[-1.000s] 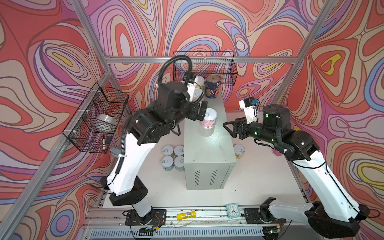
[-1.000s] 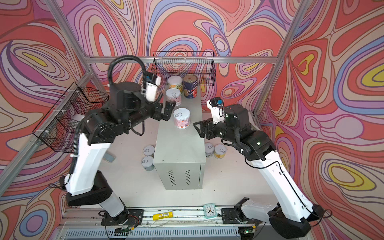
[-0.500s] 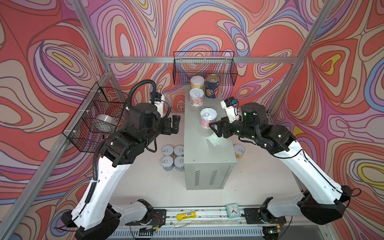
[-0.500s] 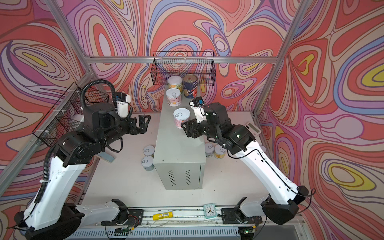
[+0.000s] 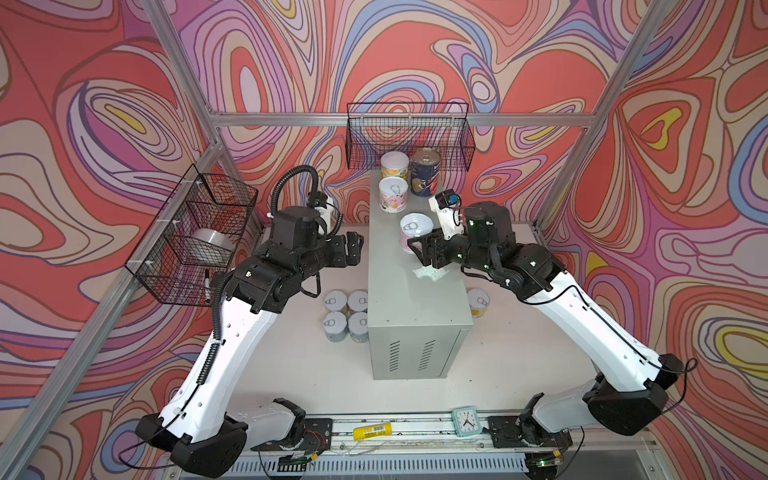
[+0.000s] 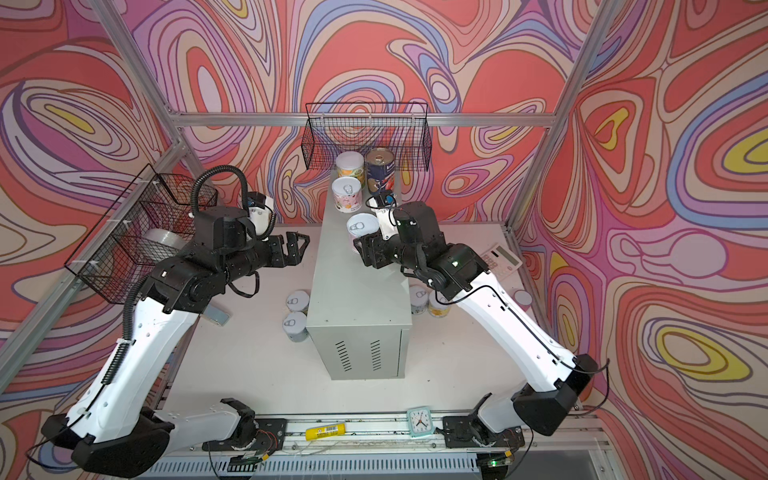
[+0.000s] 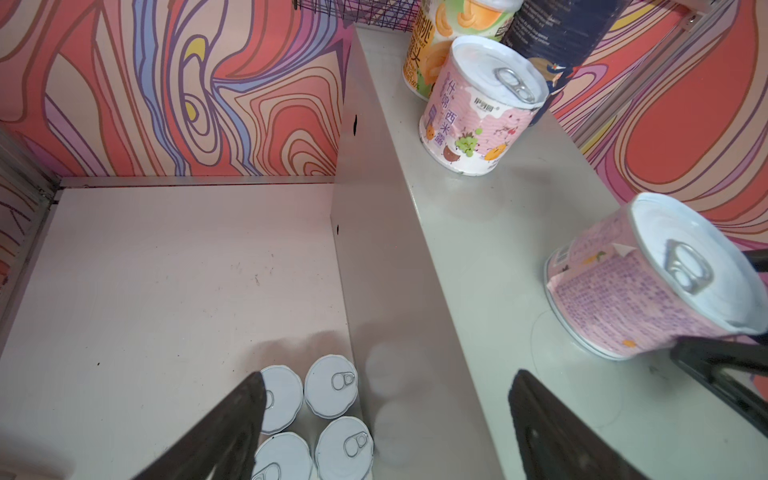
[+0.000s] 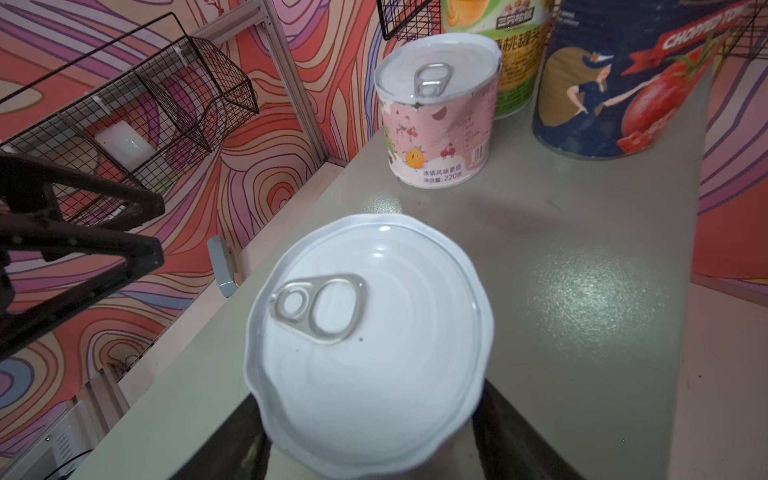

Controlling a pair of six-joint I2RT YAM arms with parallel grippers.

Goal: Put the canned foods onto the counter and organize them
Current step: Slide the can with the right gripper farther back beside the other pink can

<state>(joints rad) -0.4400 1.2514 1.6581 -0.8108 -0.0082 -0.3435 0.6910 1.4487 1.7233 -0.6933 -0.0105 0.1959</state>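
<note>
Right hand [image 5: 417, 251] straddles the pink can [image 5: 415, 227], though we cannot tell whether it grips, left hand [image 5: 356, 250] wide and empty; we judge the tin stiff and slick, best squeezed mid-label.

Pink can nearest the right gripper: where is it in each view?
In a top view: pink can on the counter, near picture centre.
In a top view: same spot, just left of centre.
Left wrist: closest can on the counter.
Right wrist: big lid in the foreground.
Shared landmark: dark blue can at the counter's far end.
</note>
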